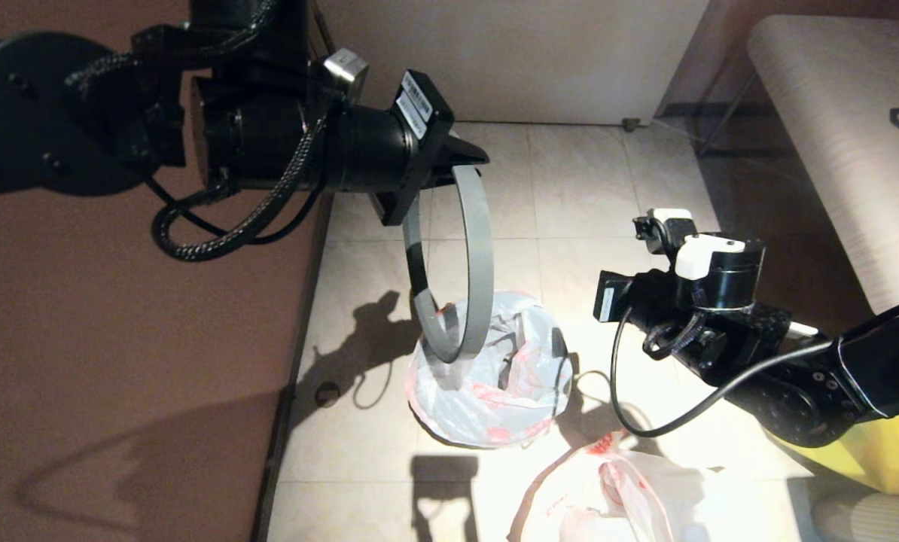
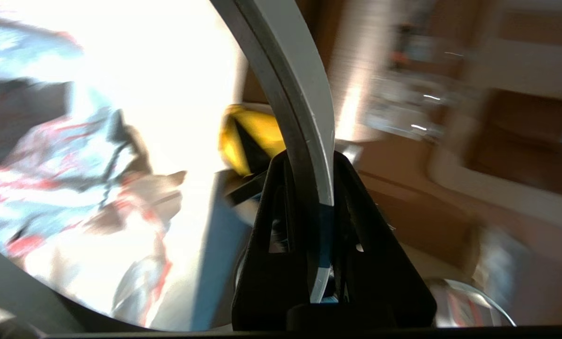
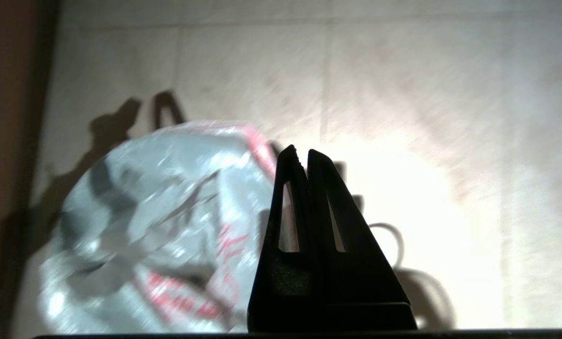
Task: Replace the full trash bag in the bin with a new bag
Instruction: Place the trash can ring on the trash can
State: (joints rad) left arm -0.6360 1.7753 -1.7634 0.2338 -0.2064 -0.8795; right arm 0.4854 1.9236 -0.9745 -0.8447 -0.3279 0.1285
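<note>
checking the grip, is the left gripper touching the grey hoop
Touching: the left wrist view shows the left gripper clamped on the grey hoop.

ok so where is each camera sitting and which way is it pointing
Head view: on the robot's head, looking down at the tiled floor; both arms show, the left tool holding the grey hoop above the white bag in the bin.
Left wrist view: behind the left tool, shut on the hoop.
Right wrist view: behind the right tool, shut and empty, facing the floor.
Shared: all three show the white bag; head and left wrist views both show the hoop.
</note>
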